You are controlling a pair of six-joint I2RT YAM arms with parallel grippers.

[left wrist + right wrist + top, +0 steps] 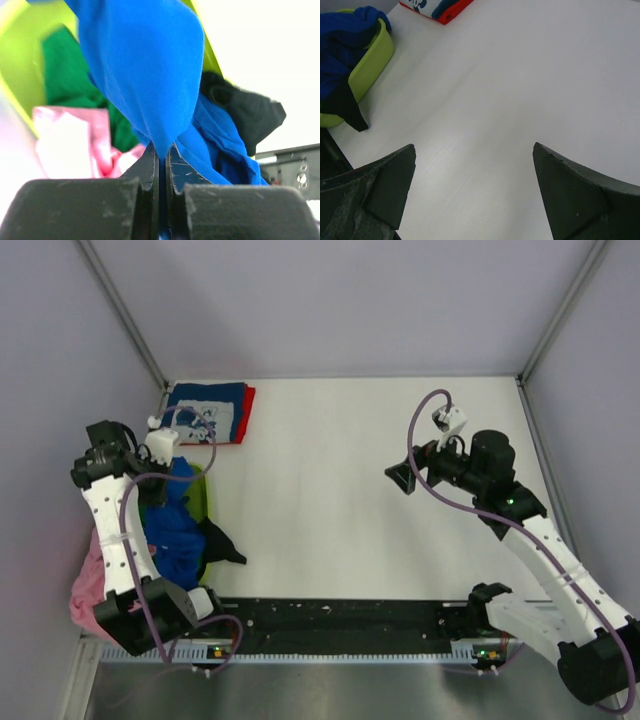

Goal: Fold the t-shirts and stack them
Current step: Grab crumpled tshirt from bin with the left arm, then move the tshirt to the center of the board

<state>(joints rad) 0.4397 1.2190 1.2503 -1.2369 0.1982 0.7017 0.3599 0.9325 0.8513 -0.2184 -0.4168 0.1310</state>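
Pinching a peak of the soft royal blue cloth t-shirt (145,65), the left tool (162,152) sits at nine o'clock; the right tool (474,150) is spread above the white counter (520,75).

Royal blue t-shirt (145,65), plain, with a black garment (245,112) noted beside it. Green t-shirt (62,75) and pink t-shirt (70,142), unpatterned. Navy t-shirt (205,408), printed with white cartoon figures. Red t-shirt (454,14). Tub (372,57) is recorded as lime green, table (380,500) as white.
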